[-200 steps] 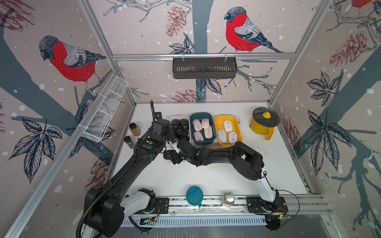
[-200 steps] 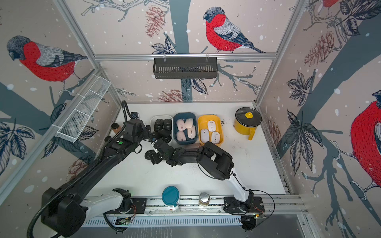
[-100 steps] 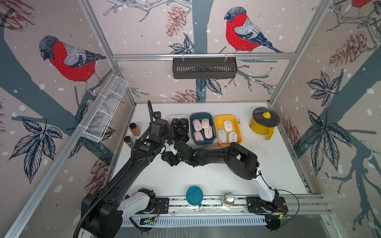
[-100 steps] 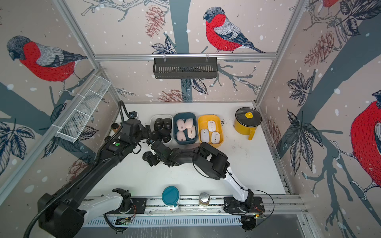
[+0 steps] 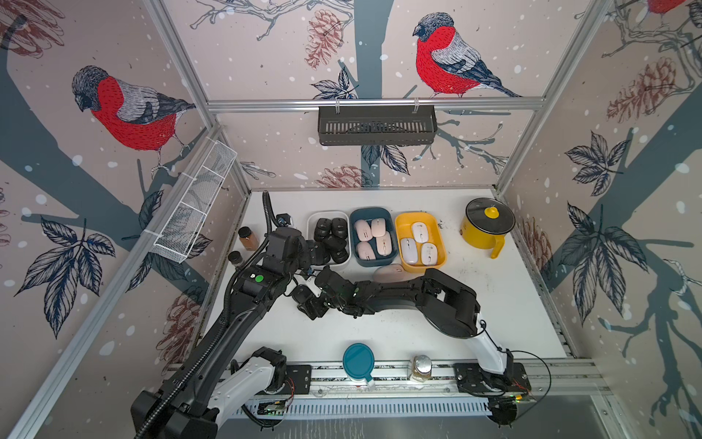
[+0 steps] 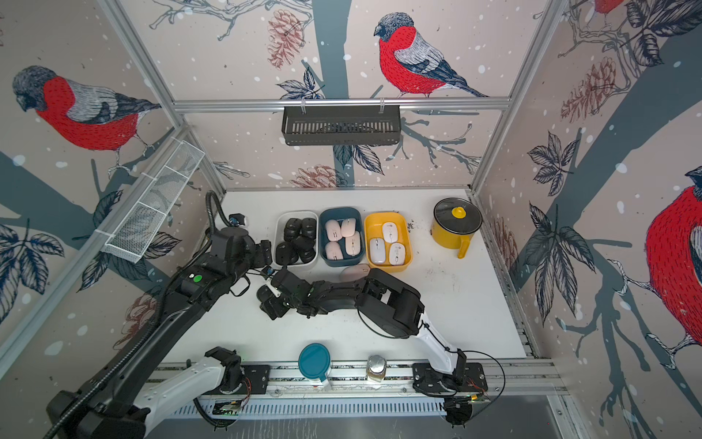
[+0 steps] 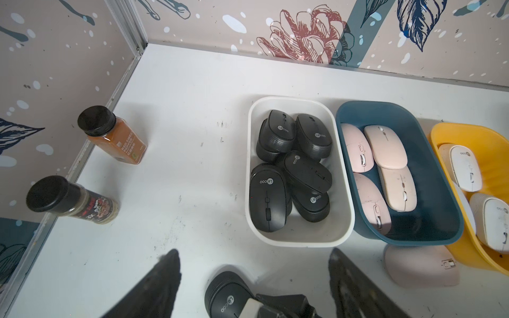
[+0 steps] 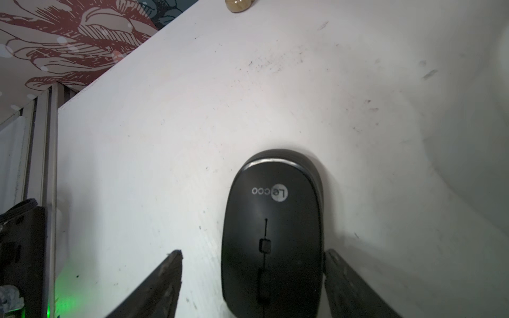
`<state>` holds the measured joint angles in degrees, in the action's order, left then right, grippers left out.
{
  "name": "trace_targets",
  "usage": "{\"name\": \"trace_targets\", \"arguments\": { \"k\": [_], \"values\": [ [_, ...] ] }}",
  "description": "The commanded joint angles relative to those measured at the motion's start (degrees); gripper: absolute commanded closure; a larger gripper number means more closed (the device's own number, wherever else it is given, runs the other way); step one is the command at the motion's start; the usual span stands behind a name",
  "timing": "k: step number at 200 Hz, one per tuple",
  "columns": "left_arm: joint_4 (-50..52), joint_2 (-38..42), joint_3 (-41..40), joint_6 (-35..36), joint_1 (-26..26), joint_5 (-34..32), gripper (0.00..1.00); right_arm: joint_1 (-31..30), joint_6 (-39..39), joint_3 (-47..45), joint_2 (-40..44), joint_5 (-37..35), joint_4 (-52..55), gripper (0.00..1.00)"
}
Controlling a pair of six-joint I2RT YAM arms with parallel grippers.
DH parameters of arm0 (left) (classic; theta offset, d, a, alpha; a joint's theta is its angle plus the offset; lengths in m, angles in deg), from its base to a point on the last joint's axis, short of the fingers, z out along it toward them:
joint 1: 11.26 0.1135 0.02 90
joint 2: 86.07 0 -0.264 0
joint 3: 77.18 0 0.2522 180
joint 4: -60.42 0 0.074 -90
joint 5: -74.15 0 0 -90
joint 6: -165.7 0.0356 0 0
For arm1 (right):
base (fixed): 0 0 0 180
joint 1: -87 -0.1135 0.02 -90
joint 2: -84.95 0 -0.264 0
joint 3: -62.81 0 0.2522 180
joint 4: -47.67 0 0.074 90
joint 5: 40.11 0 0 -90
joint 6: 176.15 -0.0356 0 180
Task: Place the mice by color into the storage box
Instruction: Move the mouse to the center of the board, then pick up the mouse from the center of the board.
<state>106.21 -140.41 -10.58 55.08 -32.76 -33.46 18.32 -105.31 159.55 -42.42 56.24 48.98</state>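
A black mouse (image 8: 271,234) lies flat on the white table, also seen in a top view (image 5: 302,294). My right gripper (image 8: 253,252) is open and straddles it; one finger touches its side and the other stands apart. My left gripper (image 7: 254,251) is open and empty, hovering in front of the white bin (image 7: 292,100) of black mice (image 7: 305,170). The blue bin (image 7: 385,106) holds pink mice (image 7: 385,146). The yellow bin (image 7: 446,132) holds white mice (image 7: 465,168). A loose pink mouse (image 7: 418,268) lies on the table before the blue and yellow bins.
Two spice jars (image 7: 115,139) (image 7: 71,201) stand by the left wall. A yellow pot (image 5: 488,224) stands at the back right. A teal-lidded cup (image 5: 358,361) and a small jar (image 5: 421,366) stand at the front rail. A wire basket (image 5: 193,213) hangs on the left wall.
My right gripper has shifted slightly left and nearer over the black mouse. The left arm has also shifted slightly left and nearer, and risen a little. Both grippers keep the same opening.
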Motion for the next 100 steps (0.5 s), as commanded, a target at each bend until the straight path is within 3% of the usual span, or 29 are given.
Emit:
{"name": "trace_targets", "arguments": {
  "k": [1,100],
  "values": [
    [2.9,0.9,-0.3,-0.7,0.1,0.3,0.17,-0.1,1.2,1.3,-1.3,-2.6,0.2,0.20],
    [3.8,2.6,-0.6,-0.3,0.1,0.6,0.17,-1.4,5.2,8.3,-7.0,-6.9,4.0,0.19]
  ]
}}
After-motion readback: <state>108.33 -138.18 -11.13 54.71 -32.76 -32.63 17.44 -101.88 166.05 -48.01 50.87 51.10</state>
